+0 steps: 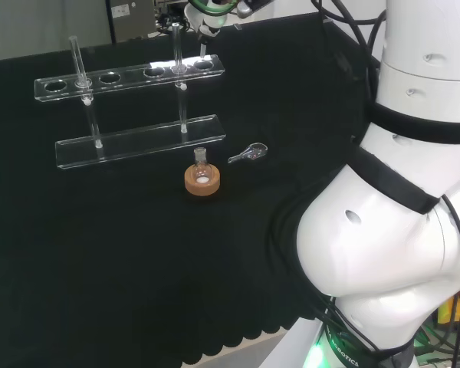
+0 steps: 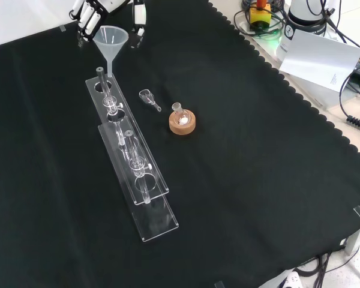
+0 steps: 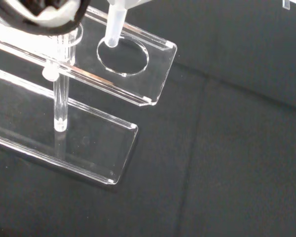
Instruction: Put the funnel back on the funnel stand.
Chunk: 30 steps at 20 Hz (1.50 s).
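so, head view: funnel stand (image 1: 130, 107) stands far back on the black cloth (image 1: 100, 268); cork ring (image 1: 202, 181) with a small flask and a clear stopper (image 1: 249, 153) lie nearer.
front view: hand (image 2: 102, 15), fingers curled round the funnel (image 2: 111, 45), holds it upright above the stand's end hole.
wrist view: funnel stem tip sits at the hole's rim.

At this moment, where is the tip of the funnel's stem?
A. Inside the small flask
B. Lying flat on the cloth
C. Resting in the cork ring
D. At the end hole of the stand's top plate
D: the wrist view shows the funnel stem tip at the rim of the end hole in the funnel stand, with the hand around the funnel's cone.
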Tool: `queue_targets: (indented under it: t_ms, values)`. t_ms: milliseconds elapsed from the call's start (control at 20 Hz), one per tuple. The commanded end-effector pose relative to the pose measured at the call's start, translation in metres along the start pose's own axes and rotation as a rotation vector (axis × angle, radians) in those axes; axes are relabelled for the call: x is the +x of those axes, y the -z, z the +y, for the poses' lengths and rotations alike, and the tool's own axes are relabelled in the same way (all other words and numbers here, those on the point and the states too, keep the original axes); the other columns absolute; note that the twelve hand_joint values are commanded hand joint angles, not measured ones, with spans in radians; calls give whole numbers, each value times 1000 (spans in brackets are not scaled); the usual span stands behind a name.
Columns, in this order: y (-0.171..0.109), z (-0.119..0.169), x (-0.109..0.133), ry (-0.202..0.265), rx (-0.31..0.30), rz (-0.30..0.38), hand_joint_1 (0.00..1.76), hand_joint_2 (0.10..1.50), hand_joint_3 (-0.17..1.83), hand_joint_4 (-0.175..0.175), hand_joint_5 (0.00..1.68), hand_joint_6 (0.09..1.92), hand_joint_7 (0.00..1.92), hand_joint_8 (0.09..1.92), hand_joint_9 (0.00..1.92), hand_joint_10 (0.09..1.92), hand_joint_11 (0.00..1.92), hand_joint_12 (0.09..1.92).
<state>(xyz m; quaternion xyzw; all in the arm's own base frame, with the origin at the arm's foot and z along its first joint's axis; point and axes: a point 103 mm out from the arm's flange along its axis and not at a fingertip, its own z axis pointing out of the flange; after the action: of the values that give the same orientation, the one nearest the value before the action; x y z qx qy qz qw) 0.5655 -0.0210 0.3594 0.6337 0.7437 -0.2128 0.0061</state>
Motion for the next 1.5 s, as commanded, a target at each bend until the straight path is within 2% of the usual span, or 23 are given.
queue_targets:
  t_ms: [50, 500, 950, 1250, 1500]
  values:
    - [-5, 12, -7, 0, 14, -6, 808, 670, 549, -34, 521, 87, 454, 685, 760, 543, 469, 1287]
    - [-11, 24, -9, 1, 16, -2, 808, 670, 551, -33, 527, 87, 454, 685, 761, 544, 469, 1287]
    - [-28, 37, -6, 4, 49, 3, 808, 669, 552, -34, 522, 87, 447, 683, 752, 541, 467, 1286]
    - [-43, 39, 0, 12, 56, 1, 794, 665, 550, -43, 385, 87, 333, 694, 632, 557, 407, 1312]
    - [-47, 41, 1, 11, 58, 8, 786, 663, 551, -43, 340, 87, 292, 704, 590, 582, 378, 1323]
